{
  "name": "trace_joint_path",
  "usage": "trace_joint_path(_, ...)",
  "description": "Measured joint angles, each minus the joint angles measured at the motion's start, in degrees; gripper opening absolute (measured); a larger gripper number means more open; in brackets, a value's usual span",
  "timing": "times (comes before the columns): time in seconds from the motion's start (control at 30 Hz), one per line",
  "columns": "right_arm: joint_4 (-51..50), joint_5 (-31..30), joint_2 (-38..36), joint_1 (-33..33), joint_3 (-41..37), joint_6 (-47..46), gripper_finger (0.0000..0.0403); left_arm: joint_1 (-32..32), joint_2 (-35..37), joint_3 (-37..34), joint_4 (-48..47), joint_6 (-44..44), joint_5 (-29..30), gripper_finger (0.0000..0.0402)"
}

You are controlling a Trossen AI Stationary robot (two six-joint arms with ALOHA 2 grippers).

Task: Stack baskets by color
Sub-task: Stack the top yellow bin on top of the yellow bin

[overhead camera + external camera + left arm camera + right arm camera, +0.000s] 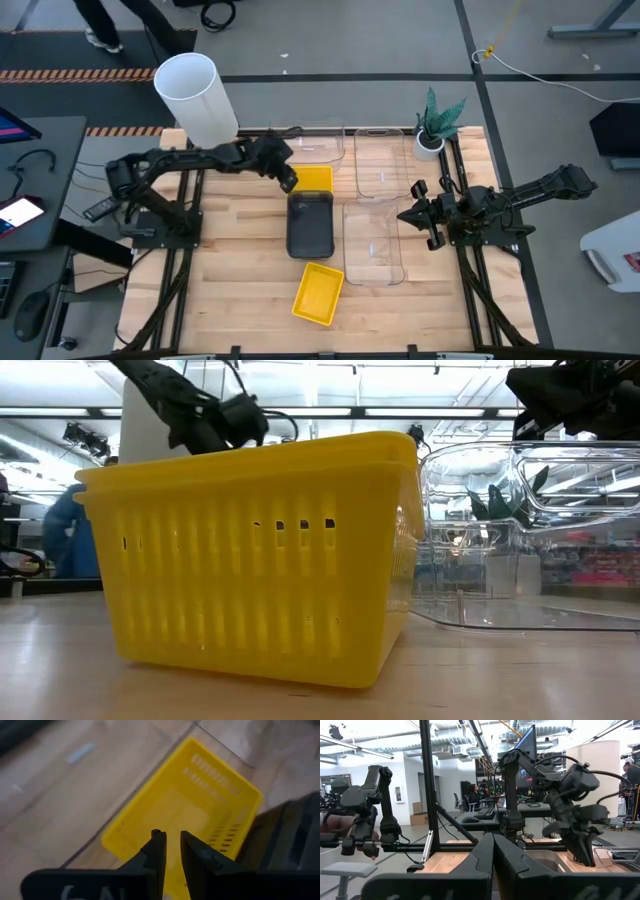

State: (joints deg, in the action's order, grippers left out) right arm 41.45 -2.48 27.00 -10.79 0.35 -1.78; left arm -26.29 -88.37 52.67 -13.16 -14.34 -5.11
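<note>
The white cylinder (197, 97) stands at the table's far left corner. Just right of it the left gripper (289, 183) hangs over a yellow basket (314, 180) at the far middle of the wooden table (240, 260). Its fingers (158, 851) stand slightly apart, a narrow gap between them, holding nothing, with the yellow basket under them. A dark grey basket (310, 223) lies just in front of that yellow basket, touching it. Another yellow basket (318, 294) sits tilted near the front edge. To the right lie clear baskets (374, 243), one in front, more behind. A small potted plant (435, 122) stands at the far right. The right gripper (408, 214) waits at the right side, clenched on nothing.
</note>
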Motion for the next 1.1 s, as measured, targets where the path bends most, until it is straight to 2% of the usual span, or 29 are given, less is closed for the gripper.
trace_joint_path(0.2, 0.0, 0.0, 0.0, 0.0, 0.0, 0.0, 0.0016, -0.9, -4.4, 3.2, -3.6, 1.1, -1.3, 0.0043)
trace_joint_path(0.57, 0.0, 0.0, 0.0, 0.0, 0.0, 0.0, 0.0016, 0.5, -5.3, 3.2, -7.4, 0.5, -0.6, 0.0008)
trace_joint_path(0.67, 0.0, 0.0, 0.0, 0.0, 0.0, 0.0, 0.0016, 1.2, -5.7, 3.3, -7.7, 2.5, -0.1, 0.0006)
trace_joint_path(0.87, 0.0, 0.0, 0.0, 0.0, 0.0, 0.0, 0.0016, 1.4, -6.1, 3.5, -15.1, 4.7, 1.0, 0.0011)
trace_joint_path(1.1, 0.0, 0.0, 0.0, 0.0, 0.0, 0.0, 0.0016, 1.4, -6.0, 7.4, -22.5, 7.9, 3.2, 0.0006)
